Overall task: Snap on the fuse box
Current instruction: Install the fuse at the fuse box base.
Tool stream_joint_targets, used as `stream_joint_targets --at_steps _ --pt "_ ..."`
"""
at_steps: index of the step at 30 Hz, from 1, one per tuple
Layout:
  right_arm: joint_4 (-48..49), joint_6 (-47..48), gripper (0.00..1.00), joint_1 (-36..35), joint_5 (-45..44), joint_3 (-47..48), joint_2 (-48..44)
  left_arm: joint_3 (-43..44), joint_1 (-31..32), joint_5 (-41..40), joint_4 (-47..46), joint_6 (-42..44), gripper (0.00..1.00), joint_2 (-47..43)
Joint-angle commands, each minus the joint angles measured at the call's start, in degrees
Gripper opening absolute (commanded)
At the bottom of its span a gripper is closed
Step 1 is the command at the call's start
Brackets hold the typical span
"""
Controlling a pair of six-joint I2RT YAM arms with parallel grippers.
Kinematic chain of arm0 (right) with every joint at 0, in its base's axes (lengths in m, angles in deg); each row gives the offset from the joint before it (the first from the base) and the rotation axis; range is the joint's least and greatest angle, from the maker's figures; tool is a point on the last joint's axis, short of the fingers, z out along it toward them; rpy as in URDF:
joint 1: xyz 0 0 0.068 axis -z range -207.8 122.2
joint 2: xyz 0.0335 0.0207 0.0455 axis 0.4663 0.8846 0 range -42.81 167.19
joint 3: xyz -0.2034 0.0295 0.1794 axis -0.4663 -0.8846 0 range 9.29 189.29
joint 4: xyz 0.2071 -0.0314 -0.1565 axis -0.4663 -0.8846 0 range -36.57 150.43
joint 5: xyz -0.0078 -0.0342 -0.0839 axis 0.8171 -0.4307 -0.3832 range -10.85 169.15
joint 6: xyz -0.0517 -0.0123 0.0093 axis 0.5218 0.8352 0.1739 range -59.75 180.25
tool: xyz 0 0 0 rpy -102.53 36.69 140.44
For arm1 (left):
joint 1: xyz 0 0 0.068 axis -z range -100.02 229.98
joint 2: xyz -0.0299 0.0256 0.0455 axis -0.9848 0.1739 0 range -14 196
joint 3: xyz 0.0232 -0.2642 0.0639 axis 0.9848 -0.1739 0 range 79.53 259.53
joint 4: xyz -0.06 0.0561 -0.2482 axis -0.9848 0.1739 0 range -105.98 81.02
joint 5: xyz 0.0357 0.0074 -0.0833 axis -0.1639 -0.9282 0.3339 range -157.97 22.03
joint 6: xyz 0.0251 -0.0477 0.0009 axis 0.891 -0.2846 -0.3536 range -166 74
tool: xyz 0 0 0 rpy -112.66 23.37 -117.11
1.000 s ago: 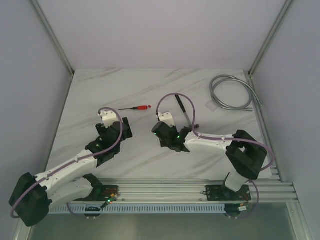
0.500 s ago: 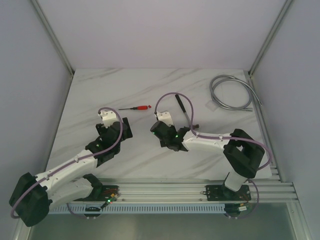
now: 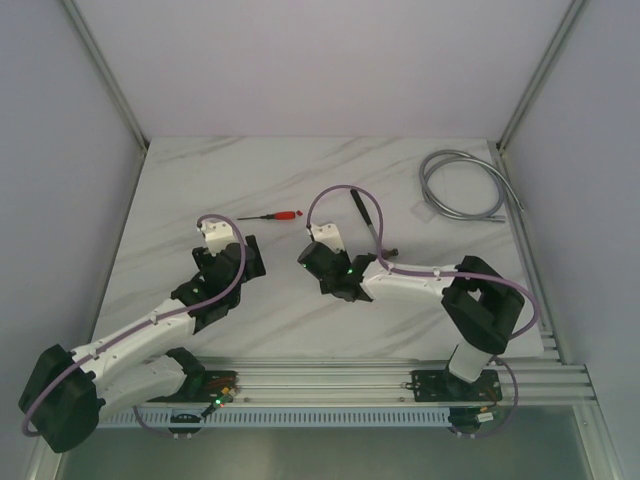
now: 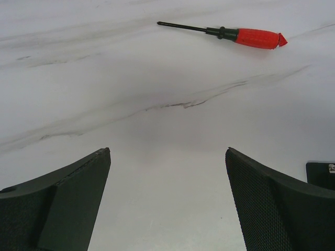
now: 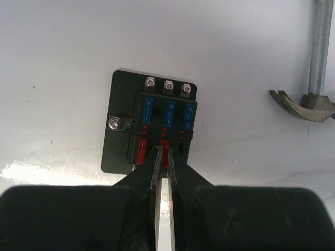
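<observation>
Red screwdriver near fuse box

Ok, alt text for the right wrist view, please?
The right tool, jaws almost shut, has its tips at the row of red fuses in a black fuse box lying on a white table. The box also holds three blue fuses and silver screws; a grey metal rod shows at the right edge.

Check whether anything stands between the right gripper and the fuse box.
Nothing visible does. In the right wrist view the right gripper, jaws shut, has its tips at the near row of the fuse box, by a red fuse. The metal tool lies apart from both.
</observation>
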Motion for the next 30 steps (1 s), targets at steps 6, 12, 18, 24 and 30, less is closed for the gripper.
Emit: stream_joint_targets --at_steps 6,12,18,24,30 --pt "-2.5 -1.67 0.07 -0.98 -0.33 2.55 1.51 -0.32 -0.21 0.3 0.79 -0.33 1.0 0.03" --pt "-3.5 -2.94 0.18 -1.27 0.31 3.03 0.74 -0.31 -0.31 0.39 0.7 -0.42 1.0 -0.15" --pt "-3.4 -4.53 0.24 -1.27 0.98 3.04 -0.57 -0.35 -0.27 0.65 0.74 -0.43 1.0 -0.31" --pt "-3.22 -5.99 0.25 -1.27 0.8 3.06 -0.6 -0.32 -0.26 0.93 0.78 -0.46 1.0 -0.4" --pt "-4.62 -7.83 0.27 -1.3 -0.95 3.42 -1.76 -0.39 -0.31 1.02 0.8 -0.48 1.0 -0.68"
